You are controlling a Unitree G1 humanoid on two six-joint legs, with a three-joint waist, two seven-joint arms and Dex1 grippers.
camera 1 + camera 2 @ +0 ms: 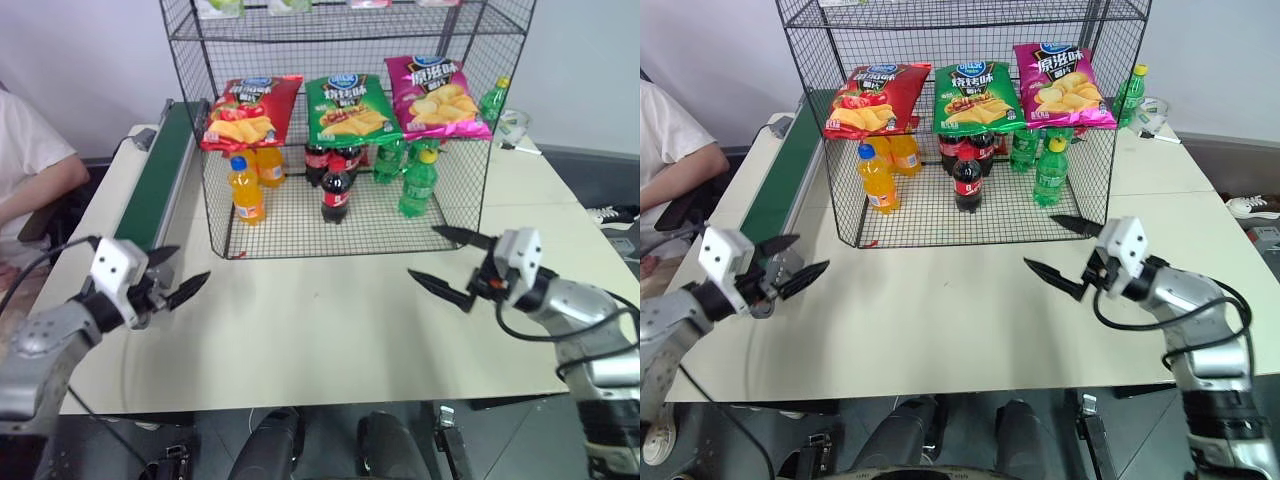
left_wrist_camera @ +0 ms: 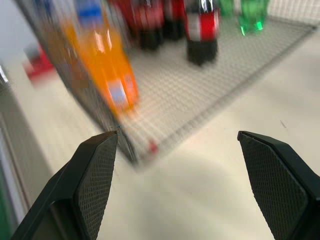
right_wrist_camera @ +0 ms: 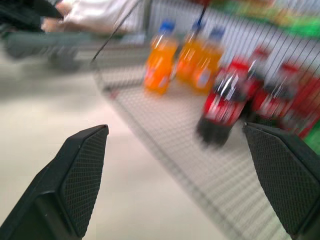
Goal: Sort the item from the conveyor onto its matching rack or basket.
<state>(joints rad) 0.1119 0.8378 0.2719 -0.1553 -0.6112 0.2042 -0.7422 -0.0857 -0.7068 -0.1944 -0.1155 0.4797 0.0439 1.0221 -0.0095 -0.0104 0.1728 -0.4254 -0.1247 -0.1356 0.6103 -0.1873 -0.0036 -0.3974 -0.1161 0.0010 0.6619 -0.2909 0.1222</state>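
The red chip bag lies on the middle tier of the black wire rack, at its left end, leaning on the front mesh. The dark-green conveyor runs along the table's left side with nothing on the stretch I see. My left gripper hangs open and empty over the table's front left, beside the belt's near end. My right gripper is open and empty at the front right, pointing toward the rack. In the left wrist view the left gripper faces the rack's lower front corner.
A green chip bag and a pink chip bag share the tier. Orange bottles, cola bottles and green bottles stand on the rack's floor. A person's arm is at the left.
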